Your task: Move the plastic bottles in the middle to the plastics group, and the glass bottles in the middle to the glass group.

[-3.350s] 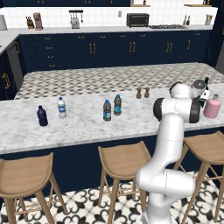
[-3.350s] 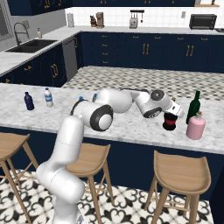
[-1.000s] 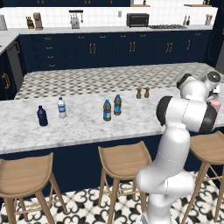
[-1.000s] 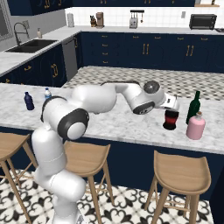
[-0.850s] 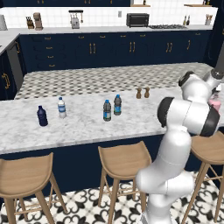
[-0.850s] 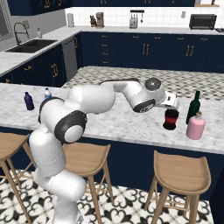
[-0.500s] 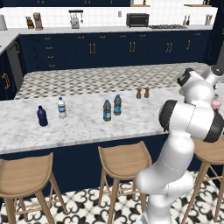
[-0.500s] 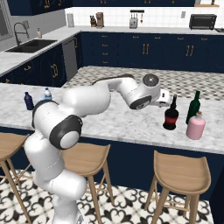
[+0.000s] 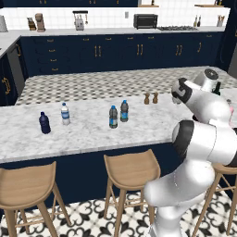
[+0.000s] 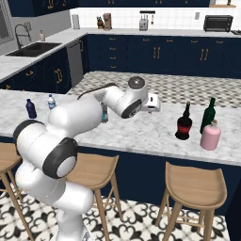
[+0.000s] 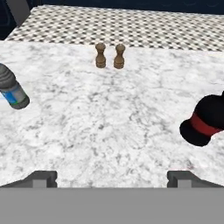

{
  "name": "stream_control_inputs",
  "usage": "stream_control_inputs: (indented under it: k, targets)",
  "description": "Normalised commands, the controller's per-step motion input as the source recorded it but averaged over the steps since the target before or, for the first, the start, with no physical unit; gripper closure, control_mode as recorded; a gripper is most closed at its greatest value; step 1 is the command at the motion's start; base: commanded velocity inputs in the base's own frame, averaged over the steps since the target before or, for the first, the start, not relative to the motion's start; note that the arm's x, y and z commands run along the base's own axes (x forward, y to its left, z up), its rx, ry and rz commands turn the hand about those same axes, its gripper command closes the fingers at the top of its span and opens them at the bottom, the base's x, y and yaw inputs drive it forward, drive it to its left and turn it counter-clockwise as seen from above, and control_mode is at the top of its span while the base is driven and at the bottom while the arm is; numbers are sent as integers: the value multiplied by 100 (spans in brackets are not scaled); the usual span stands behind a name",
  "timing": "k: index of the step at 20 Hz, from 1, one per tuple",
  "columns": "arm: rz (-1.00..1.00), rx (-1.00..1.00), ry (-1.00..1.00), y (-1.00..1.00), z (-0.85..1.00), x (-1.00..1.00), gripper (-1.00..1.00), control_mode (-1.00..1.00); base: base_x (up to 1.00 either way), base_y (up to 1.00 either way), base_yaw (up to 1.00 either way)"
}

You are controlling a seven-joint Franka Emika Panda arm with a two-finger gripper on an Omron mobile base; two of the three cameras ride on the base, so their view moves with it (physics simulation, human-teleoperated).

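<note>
The dark squat bottle with the red label [image 10: 184, 123] stands upright on the marble counter, just left of the tall green bottle [image 10: 207, 115] and the pink bottle [image 10: 210, 135]. My gripper [image 10: 154, 102] hovers left of it, open, with nothing between its fingertips [image 11: 41, 178]. In the hand view the dark bottle [image 11: 204, 121] lies at the right edge and one grey-tinted plastic bottle [image 11: 13, 92] at the left edge. Both plastic bottles [image 9: 113, 116] [image 9: 124, 110] stand mid-counter. The navy bottle [image 9: 44, 123] and the white-capped water bottle [image 9: 65, 114] stand far left.
Two small brown shakers [image 11: 101, 55] [image 11: 119, 56] stand on the counter beyond the gripper. Wooden stools [image 9: 131, 170] line the counter's near edge. Bare marble [image 11: 113, 122] stretches between the plastic bottles and the dark bottle.
The hand has drawn back to the left, away from the dark bottle, which stays standing beside the green and pink bottles.
</note>
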Motion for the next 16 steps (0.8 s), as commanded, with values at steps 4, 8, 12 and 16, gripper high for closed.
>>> stream_control_inputs:
  k: [4,8,12,16]
  targets:
    - [4,-5,5,100,0,-17,-100,-100,0,0,0]
    - [7,-2,7,100,0,-16,-100,-100,0,0,0]
    - [8,0,12,100,1,-6,-100,-100,0,0,0]
    - [1,0,5,100,4,0,-100,-100,0,0,0]
